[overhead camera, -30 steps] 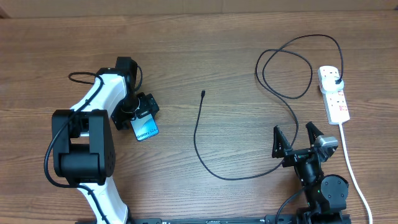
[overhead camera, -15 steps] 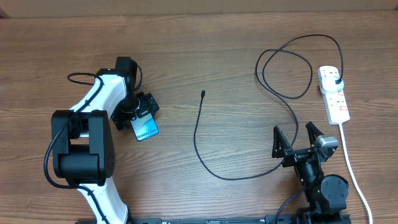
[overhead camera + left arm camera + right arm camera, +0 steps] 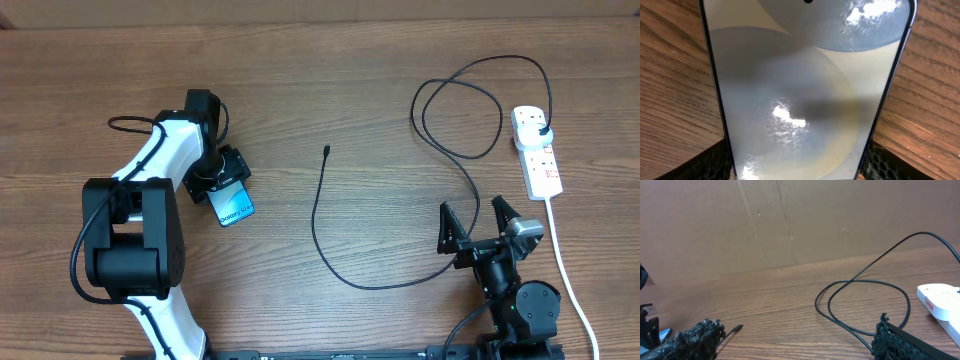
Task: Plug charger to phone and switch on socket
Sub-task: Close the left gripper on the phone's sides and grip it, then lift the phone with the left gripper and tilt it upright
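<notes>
The phone (image 3: 234, 207) lies on the table at the left, blue screen up, with dark "Galaxy" text. My left gripper (image 3: 222, 178) is shut on its upper end. In the left wrist view the phone (image 3: 805, 85) fills the frame between my two fingers. The charger cable (image 3: 318, 215) runs across the table. Its connector tip (image 3: 327, 151) lies free at the middle, and its black plug (image 3: 541, 133) sits in the socket strip (image 3: 536, 152) at the right. My right gripper (image 3: 478, 228) is open and empty near the front edge. The cable loops (image 3: 865, 297) and the tip (image 3: 736, 328) show in the right wrist view.
The socket's thick white cord (image 3: 566, 270) runs from the strip to the front right edge. A brown cardboard wall (image 3: 790, 220) stands behind the table. The strip's end (image 3: 940, 300) shows at the right of the right wrist view.
My left gripper has turned a little with the phone; the phone's upper end has shifted slightly. The right arm and the cable have not moved.
</notes>
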You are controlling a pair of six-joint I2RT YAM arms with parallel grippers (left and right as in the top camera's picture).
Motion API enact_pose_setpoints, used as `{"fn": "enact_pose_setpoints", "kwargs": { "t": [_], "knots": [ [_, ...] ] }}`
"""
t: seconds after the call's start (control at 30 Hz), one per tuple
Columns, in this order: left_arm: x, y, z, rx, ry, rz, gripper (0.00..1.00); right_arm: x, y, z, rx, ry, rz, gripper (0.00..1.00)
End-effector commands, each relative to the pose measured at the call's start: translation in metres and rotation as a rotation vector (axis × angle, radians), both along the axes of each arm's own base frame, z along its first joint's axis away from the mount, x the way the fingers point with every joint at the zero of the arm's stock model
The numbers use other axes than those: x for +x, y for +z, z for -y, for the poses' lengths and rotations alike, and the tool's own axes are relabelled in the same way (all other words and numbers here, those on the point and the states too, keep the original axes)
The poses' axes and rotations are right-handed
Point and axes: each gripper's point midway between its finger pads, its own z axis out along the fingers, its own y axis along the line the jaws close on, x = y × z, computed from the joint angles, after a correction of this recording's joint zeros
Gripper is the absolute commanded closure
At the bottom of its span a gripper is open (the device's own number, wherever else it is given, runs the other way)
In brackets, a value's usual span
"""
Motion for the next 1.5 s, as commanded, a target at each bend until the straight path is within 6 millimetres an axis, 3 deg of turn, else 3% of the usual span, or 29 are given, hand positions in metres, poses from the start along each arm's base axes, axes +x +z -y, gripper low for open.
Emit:
{"fn": "enact_pose_setpoints", "kwargs": {
  "t": [0.0,0.23,0.7,1.0,1.23,1.47],
  "knots": [
    [-0.011,-0.024,0.010,-0.057,-0.021,-0.053,0.24,0.000,-0.003,-0.002,0.002,0.007,0.000,0.00],
    [0.000,-0.009,0.013,-0.071,-0.021,-0.040,0.24,0.000,-0.003,-0.002,0.002,0.007,0.000,0.00],
    [0.037,0.057,0.019,-0.098,-0.023,0.022,0.27,0.000,-0.003,-0.002,0.002,0.006,0.000,0.00],
    [0.052,0.083,0.068,-0.402,-0.033,0.077,0.26,0.000,-0.003,-0.002,0.002,0.006,0.000,0.00],
    [0.050,0.098,0.094,-0.582,0.119,0.017,0.35,0.000,-0.003,-0.002,0.002,0.006,0.000,0.00],
    [0.046,0.124,0.124,-0.815,0.121,-0.020,0.36,0.000,-0.003,-0.002,0.002,0.007,0.000,0.00]
  ]
}}
